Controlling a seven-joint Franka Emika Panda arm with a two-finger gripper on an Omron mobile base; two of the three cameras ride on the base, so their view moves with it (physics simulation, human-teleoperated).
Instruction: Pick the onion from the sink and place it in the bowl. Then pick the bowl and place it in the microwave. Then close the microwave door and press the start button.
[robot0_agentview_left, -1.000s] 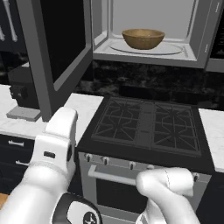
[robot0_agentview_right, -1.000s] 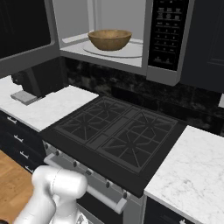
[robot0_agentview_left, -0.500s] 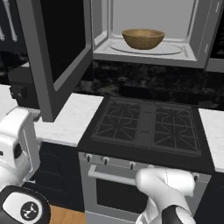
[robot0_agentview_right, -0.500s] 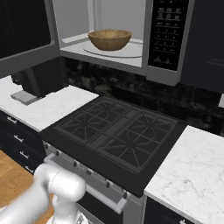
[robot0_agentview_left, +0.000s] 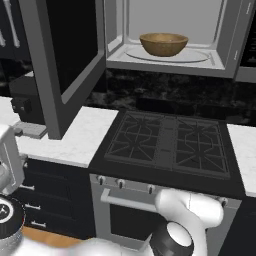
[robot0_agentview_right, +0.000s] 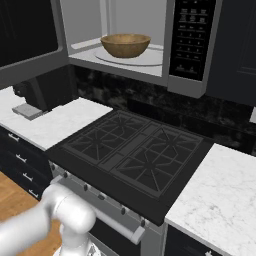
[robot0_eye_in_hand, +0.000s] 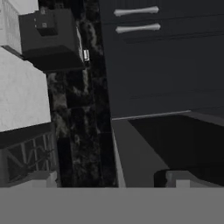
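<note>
So the bowl (robot0_agentview_left: 163, 43) is sitting on the turntable inside the microwave (robot0_agentview_left: 167, 37); I can't see the onion in it from these angles. That makes closing the door the step in hand. The microwave door (robot0_agentview_left: 62, 60) hangs wide open to the left, over the white counter (robot0_agentview_left: 75, 137). The pincer's jaws are spread and empty. Next move, I'd guess: get behind the door's far edge and swing it right until it shuts, then hit start on the control panel (robot0_agentview_right: 192, 37).
</note>
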